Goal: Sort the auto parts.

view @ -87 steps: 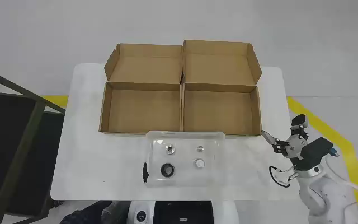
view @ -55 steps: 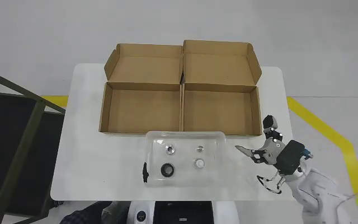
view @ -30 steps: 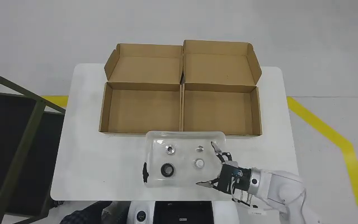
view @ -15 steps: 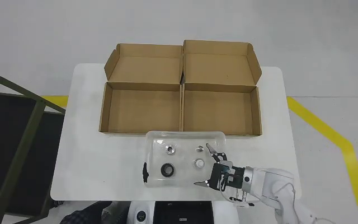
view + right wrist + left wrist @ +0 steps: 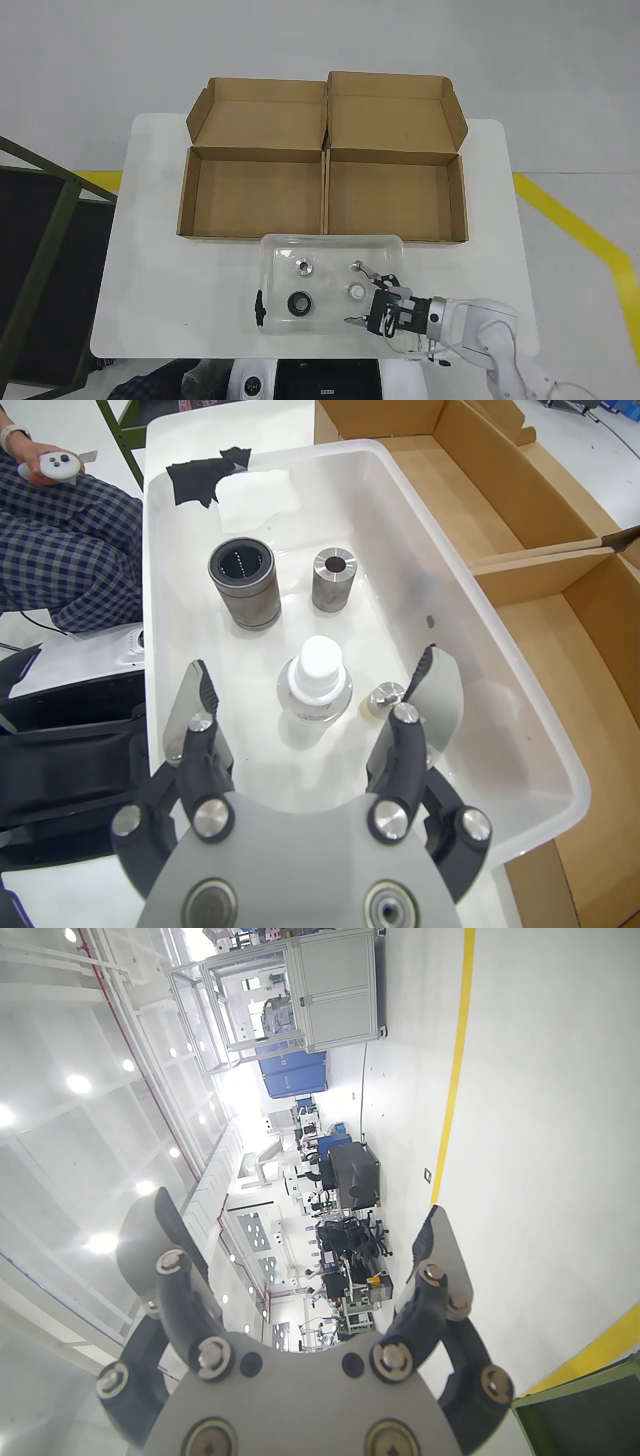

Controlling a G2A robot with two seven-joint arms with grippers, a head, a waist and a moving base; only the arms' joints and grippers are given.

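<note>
Right wrist view: the right gripper (image 5: 317, 672), jaws wide apart, has swung in from the table's right edge and now hangs over the bin (image 5: 445, 565), straddling the white-capped part (image 5: 316, 692). All four parts sit there unsorted, so a first pick looks imminent.

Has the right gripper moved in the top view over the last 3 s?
Yes. The right gripper went leftward from beyond the right edge of the table to over the clear bin.
</note>
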